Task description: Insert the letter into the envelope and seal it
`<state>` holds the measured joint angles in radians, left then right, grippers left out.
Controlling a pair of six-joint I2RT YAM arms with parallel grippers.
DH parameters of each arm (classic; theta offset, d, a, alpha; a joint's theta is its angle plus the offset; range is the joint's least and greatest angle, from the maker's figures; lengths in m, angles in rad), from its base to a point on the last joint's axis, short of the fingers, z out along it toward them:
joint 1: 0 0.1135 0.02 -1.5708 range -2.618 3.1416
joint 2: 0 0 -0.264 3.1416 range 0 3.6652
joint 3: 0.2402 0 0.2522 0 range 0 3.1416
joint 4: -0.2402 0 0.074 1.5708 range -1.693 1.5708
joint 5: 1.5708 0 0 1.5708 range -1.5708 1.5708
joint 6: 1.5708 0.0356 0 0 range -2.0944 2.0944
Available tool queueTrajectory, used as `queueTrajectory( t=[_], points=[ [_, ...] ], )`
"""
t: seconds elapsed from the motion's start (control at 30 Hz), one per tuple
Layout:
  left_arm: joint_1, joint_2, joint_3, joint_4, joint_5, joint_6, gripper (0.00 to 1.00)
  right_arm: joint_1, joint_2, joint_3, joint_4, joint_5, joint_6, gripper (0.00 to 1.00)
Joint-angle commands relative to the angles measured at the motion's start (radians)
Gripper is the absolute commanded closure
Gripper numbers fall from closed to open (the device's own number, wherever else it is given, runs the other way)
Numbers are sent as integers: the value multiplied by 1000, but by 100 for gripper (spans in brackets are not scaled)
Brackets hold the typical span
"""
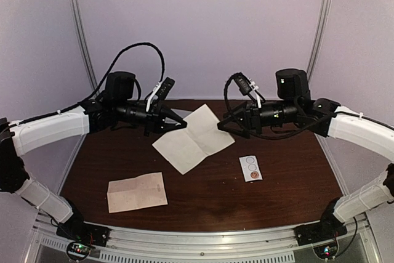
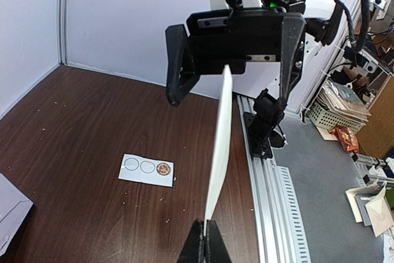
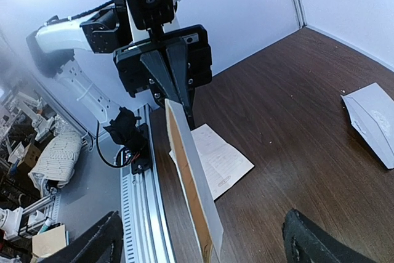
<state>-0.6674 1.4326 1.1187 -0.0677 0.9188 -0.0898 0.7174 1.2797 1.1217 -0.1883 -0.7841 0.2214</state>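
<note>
The envelope [image 1: 212, 133] is a pale grey-white paper piece held up in the air between my two grippers. My left gripper [image 1: 184, 125] is shut on one edge of it, and the left wrist view [image 2: 210, 229] shows the envelope [image 2: 219, 146] edge-on. My right gripper [image 1: 220, 126] is open, its fingers spread wide on either side of the other end [image 3: 206, 244]. There the envelope [image 3: 197, 189] shows a tan band beside a grey face. The letter [image 1: 136, 192], a tan folded sheet with print, lies flat at the near left [image 3: 225, 161].
A white sticker strip [image 1: 250, 168] with circles lies right of centre on the dark wooden table [image 1: 277, 195], and shows in the left wrist view [image 2: 146, 170]. Another pale grey-white paper piece [image 3: 369, 121] lies flat on the far side [image 2: 12, 210]. A metal rail [image 1: 203, 238] runs along the near edge.
</note>
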Motion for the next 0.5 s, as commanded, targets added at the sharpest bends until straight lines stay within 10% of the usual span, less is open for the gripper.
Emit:
queueTrajectory(
  t=[0.0, 0.23, 0.47],
  points=[
    [0, 14, 3, 49, 43, -8, 100, 33, 54, 84, -49, 2, -55, 12],
    [0, 21, 3, 48, 63, -7, 100, 65, 137, 137, -92, -19, -81, 25],
    [0, 25, 7, 42, 71, -5, 100, 71, 136, 134, -41, -31, -56, 87]
  ],
)
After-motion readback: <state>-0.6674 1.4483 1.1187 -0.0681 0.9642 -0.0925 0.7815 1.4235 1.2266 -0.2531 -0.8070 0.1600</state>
